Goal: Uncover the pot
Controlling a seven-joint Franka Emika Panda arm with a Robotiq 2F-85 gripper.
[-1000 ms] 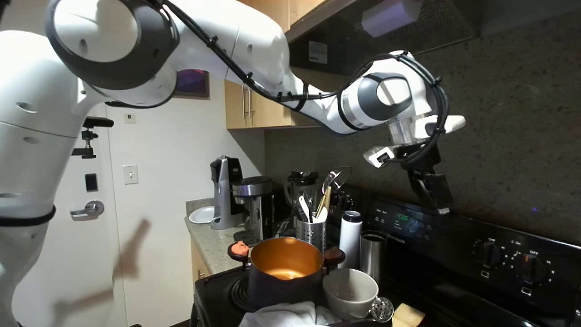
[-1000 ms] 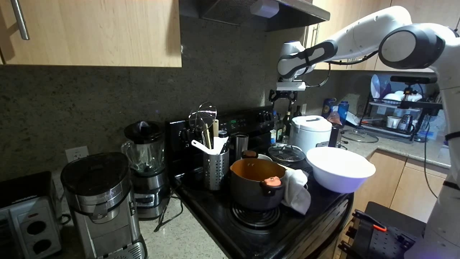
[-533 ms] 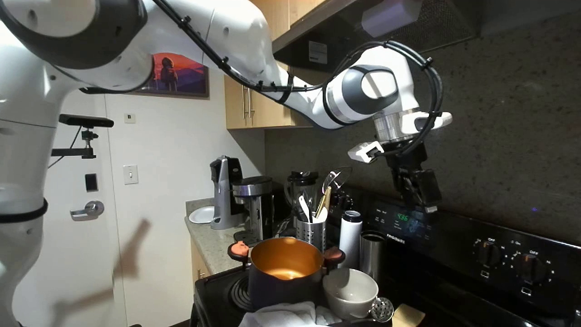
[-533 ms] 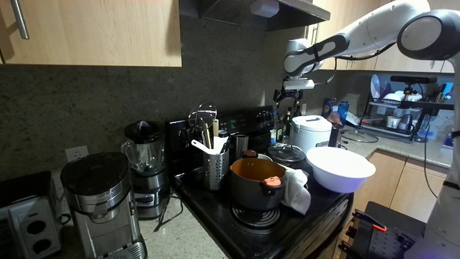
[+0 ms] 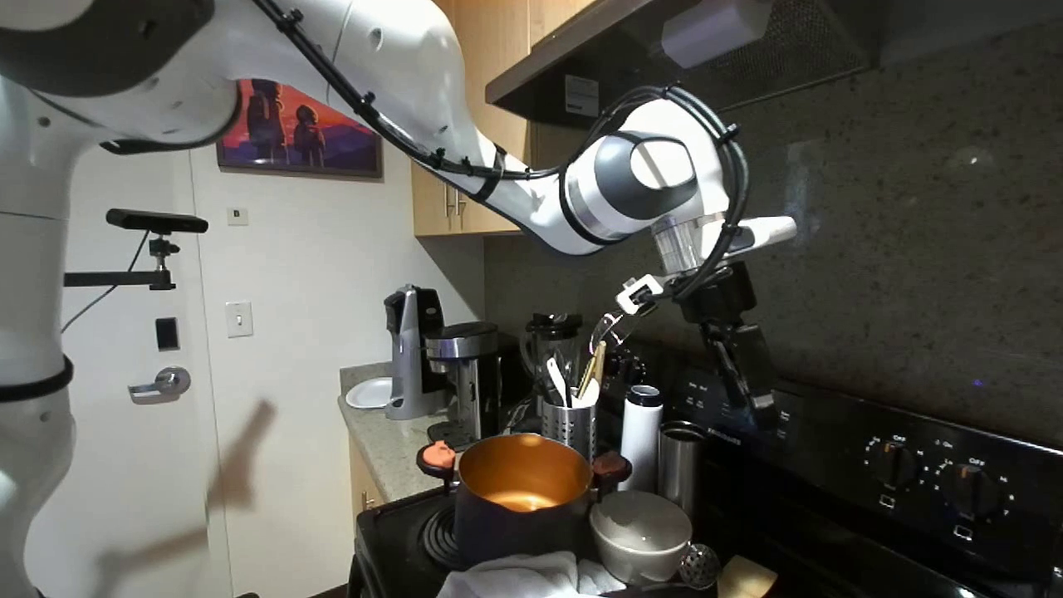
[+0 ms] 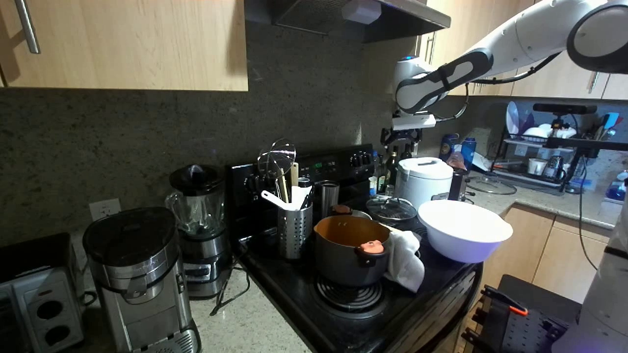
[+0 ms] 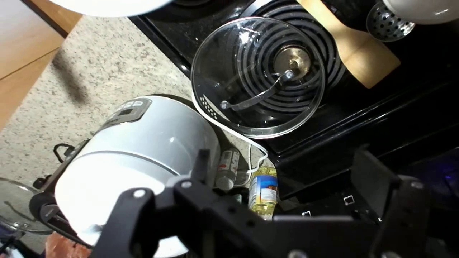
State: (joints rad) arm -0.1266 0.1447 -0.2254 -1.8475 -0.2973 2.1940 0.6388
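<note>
One pincer (image 7: 285, 163) hangs spread wide, well apart from the pot (image 6: 343, 260). The pot stands upright, widest handle (image 6: 372, 247) to handle.

One pot (image 6: 346, 260); two glass lids (image 6: 391, 208) (image 6: 490, 186); one blender (image 6: 200, 230); one rice cooker (image 6: 423, 185); one wall picture (image 5: 307, 141).

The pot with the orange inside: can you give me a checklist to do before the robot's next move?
Pot uncovered: ok, its inside shows in both exterior views.
Glass lid off the pot: ok, it lies over a coil burner.
Gripper empty: ok, open and holding nothing.
White cloth off the stove: not ok, it lies beside the pot.
Knobs all turned off: cannot tell, some are too dim to read.
</note>
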